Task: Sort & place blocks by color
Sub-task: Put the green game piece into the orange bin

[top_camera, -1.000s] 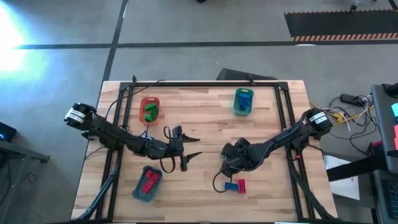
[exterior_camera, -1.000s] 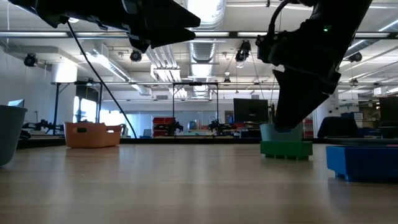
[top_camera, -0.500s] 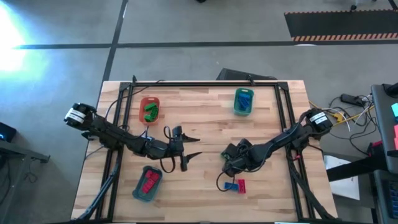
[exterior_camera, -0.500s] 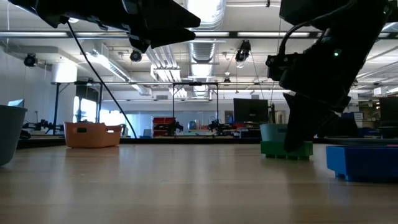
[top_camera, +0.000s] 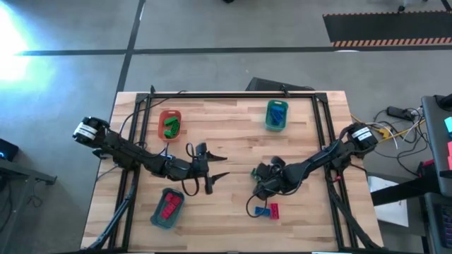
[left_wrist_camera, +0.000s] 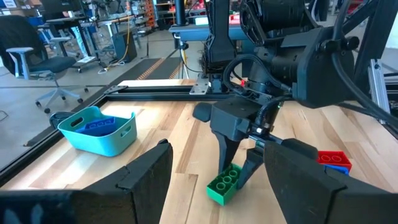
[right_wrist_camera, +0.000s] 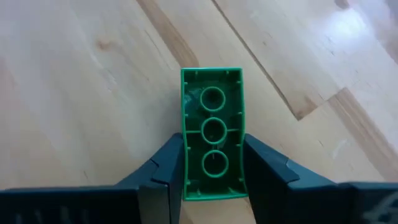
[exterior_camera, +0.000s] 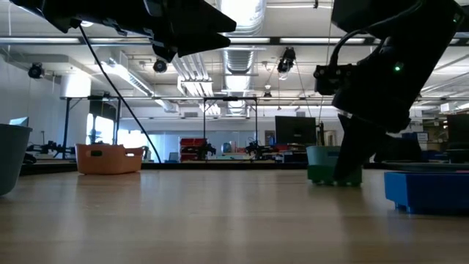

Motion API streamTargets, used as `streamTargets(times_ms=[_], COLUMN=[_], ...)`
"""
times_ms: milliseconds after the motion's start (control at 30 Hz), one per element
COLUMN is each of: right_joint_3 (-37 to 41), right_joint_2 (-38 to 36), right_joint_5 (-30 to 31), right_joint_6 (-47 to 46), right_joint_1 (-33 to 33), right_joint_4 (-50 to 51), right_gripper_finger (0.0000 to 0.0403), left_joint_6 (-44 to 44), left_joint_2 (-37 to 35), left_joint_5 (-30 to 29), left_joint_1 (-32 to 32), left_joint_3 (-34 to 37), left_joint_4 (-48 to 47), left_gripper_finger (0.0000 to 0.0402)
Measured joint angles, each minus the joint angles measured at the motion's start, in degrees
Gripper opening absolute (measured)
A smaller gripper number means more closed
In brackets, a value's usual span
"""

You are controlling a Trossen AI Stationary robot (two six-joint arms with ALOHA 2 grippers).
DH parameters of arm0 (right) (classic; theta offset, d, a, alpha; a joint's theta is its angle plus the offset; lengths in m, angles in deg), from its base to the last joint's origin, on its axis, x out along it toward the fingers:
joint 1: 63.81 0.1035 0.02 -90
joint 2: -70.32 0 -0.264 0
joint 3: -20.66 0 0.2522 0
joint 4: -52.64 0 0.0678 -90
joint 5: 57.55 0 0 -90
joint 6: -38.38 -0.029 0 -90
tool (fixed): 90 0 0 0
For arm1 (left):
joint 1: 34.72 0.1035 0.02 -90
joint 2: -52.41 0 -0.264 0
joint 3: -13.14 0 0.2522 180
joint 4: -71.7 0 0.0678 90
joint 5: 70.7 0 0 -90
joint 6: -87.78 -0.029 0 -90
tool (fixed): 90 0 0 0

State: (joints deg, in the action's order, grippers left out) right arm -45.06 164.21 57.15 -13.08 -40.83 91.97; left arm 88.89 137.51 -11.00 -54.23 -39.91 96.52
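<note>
Right end effector (right_wrist_camera: 212,180) clamping green block (right_wrist_camera: 212,134)

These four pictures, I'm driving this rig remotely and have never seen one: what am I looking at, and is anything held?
Two dark robot arms work at a wooden table. One camera looks straight down, one sits at table height, and one rides on each wrist. The right gripper is shut on a green block lying on the wood. The left gripper waits open near mid-table. Three trays hold sorted blocks: orange tray green, green tray blue, teal tray red. A blue block and red block lie loose.
</note>
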Motion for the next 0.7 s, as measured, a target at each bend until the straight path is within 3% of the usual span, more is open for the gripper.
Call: streamTargets(times_ms=[167,367,500,700], right_joint_3=[0.02,0.59,4.18,12.73], right_joint_2=[-1.47,-6.42,-10.20,-12.88], right_joint_5=[2.48,9.03,11.60,11.29], right_joint_6=[3.62,12.02,24.78,42.15], right_joint_1=[0.54,2.41,4.94,6.16], right_joint_4=[-1.13,-8.31,-26.08,-60.33], right_gripper_finger=[0.0115,0.0115,0.0115,0.0115], left_joint_6=[0.04,-1.41,-3.01,-3.21], left_joint_2=[0.00,0.00,0.00,0.00], left_joint_5=[0.48,9.46,11.37,11.41], left_joint_1=[-0.11,-0.11,-0.15,-0.12], left_joint_3=[0.00,0.00,0.09,-0.02], left_joint_4=[1.00,6.73,8.57,10.90], left_gripper_finger=[0.0235,0.0235,0.0235,0.0235])
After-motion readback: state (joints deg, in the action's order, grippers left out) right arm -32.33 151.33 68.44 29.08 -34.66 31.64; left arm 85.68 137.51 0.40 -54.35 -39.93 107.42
